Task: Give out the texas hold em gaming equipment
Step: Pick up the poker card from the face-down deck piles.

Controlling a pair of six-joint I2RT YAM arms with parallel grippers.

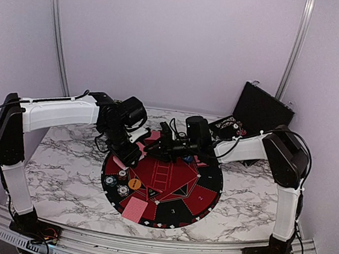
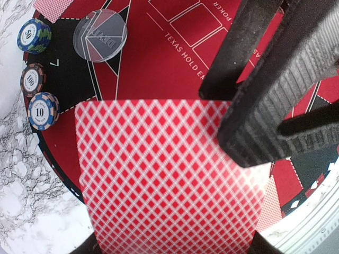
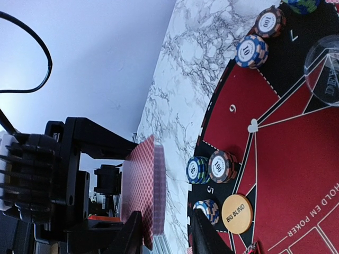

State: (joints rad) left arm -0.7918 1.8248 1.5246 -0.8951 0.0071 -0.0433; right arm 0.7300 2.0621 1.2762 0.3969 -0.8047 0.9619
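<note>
Left gripper [image 2: 175, 247] clamps the cards [image 2: 169, 180], long axis pointing straight ahead. Right gripper [image 3: 167, 233], jaws part-open, straddles one corner of the deck at an angle: likely the arm to peel one off.

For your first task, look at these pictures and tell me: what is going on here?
Two robot arms are dealing out a Texas hold 'em set. The left gripper holds a deck of red-backed cards above the round mat. The right gripper has its jaws at the deck's corner, apparently to draw a card; whether they have closed is unclear. Chip stacks, an orange Big Blind disc, a clear disc and a dealt card lie on the mat.
</note>
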